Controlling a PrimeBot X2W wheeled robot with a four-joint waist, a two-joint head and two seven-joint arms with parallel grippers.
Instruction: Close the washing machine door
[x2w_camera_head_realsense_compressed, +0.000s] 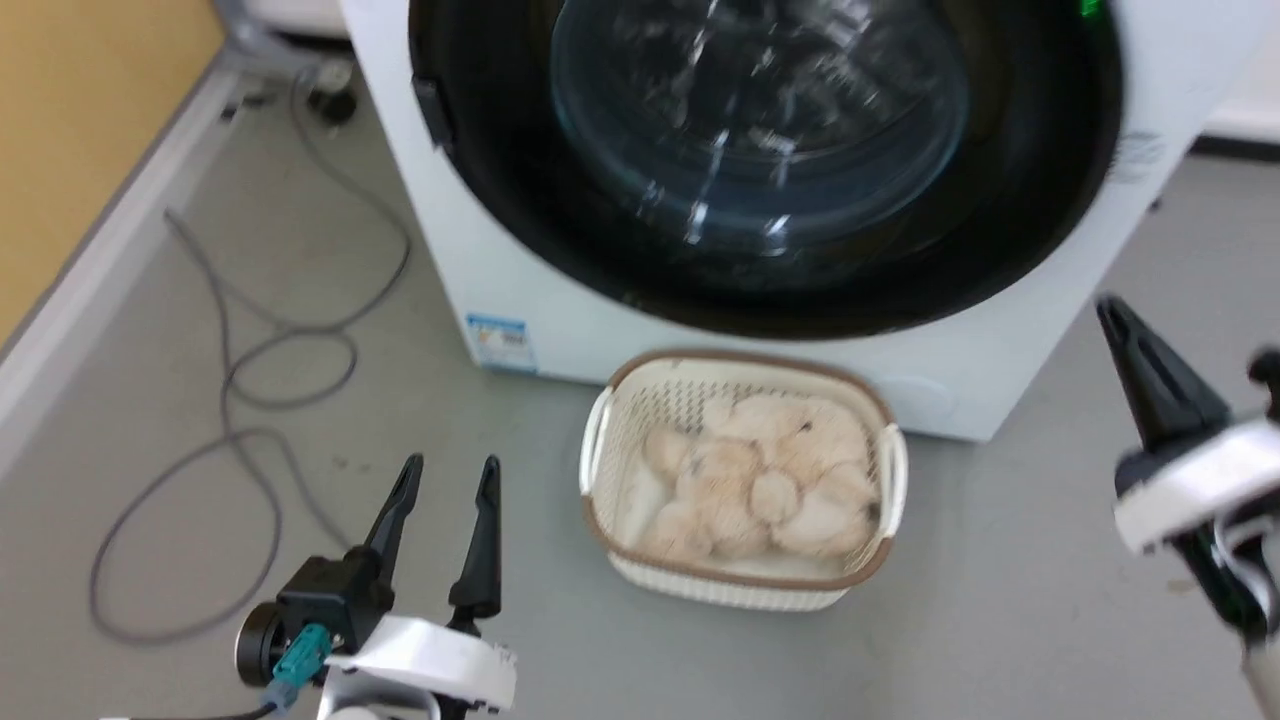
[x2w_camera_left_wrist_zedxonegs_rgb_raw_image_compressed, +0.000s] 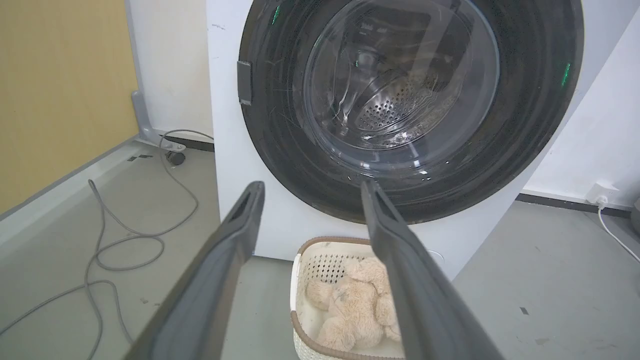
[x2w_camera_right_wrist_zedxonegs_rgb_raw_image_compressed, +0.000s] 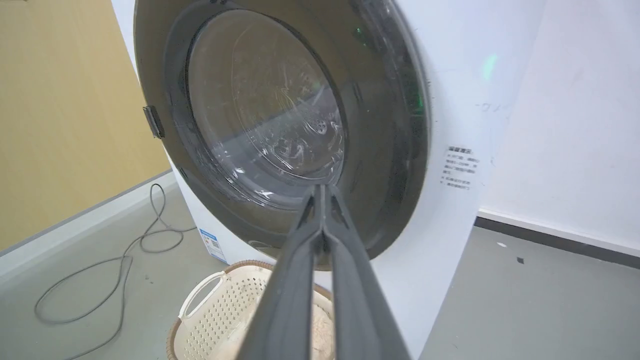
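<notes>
Since the large round black-rimmed washing machine door (x2w_camera_head_realsense_compressed: 765, 160), with its bulging clear glass window, seems to lie flush on the front of the white front-loading washing machine (x2w_camera_head_realsense_compressed: 560, 320), the closing step looks all but finished. At most the next move calls for a firm press on the rim to seat the latch. A blue-and-white sticker (x2w_camera_head_realsense_compressed: 497, 342) low on the machine's front and grey print (x2w_camera_right_wrist_zedxonegs_rgb_raw_image_compressed: 459, 167) beside the door are too small to read. Before the machine, the left hand (x2w_camera_head_realsense_compressed: 451, 464) hangs empty with its fingers apart, and the right hand (x2w_camera_right_wrist_zedxonegs_rgb_raw_image_compressed: 320, 190) has its fingers together on nothing.

Head looks down; wrists face the washing machine door (x2w_camera_left_wrist_zedxonegs_rgb_raw_image_compressed: 410, 100).
</notes>
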